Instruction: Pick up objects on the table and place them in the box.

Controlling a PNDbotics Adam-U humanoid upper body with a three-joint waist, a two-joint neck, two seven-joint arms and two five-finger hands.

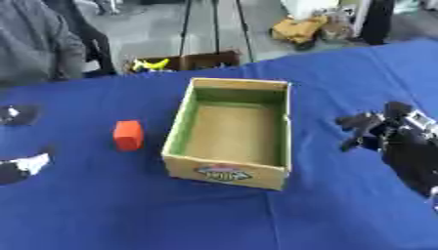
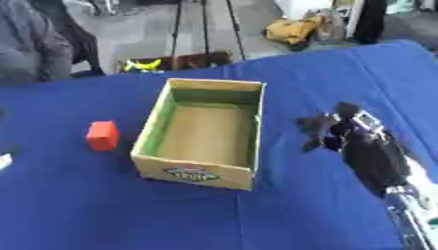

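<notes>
Box open; right hand hovers beside.

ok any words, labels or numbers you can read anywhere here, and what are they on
Nothing can be read.
Cardboard box: a coloured label on its near outer wall, too blurred to read.
Orange block: no marking visible.
Blue tablecloth: no print visible.

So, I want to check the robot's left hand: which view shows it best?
The left eye view: the left hand shows at the left edge, beside the red block. The right eye view catches only a sliver at its edge.
</notes>
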